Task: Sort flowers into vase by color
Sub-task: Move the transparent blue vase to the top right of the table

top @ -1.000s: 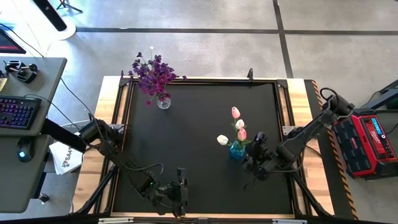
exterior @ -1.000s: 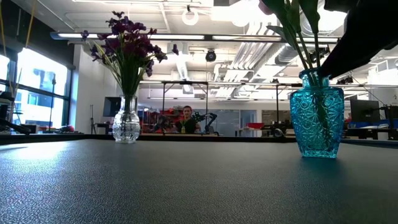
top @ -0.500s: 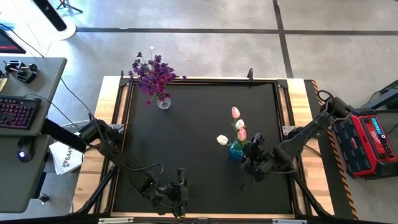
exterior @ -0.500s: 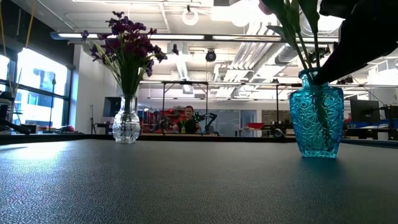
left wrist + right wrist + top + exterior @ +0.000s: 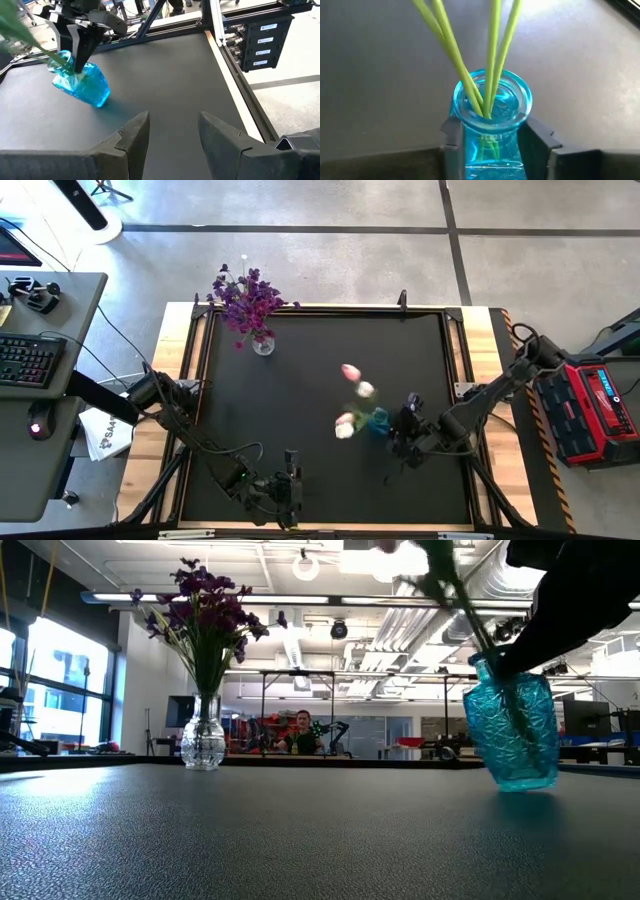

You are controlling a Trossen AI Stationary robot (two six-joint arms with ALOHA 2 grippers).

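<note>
Blue vase (image 5: pixel 511 735) now tilted, tulips (image 5: pixel 352 395) leaning, right gripper (image 5: pixel 492 142) clamping its neck

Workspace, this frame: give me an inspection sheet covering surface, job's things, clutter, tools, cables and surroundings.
Surface: black table mat, wooden border.
Job's things: purple flowers upright in a clear vase at the far side; pink and white tulips in a blue vase that is tilted.
Clutter: nothing seen on the mat.
Tools: right tool has its fingers on either side of the blue vase's neck; left tool open, holding nothing, at the near edge.
Cables: wires run along the left arm and by the right arm's base.
Surroundings: desk with keyboard, red case, a person far behind.
</note>
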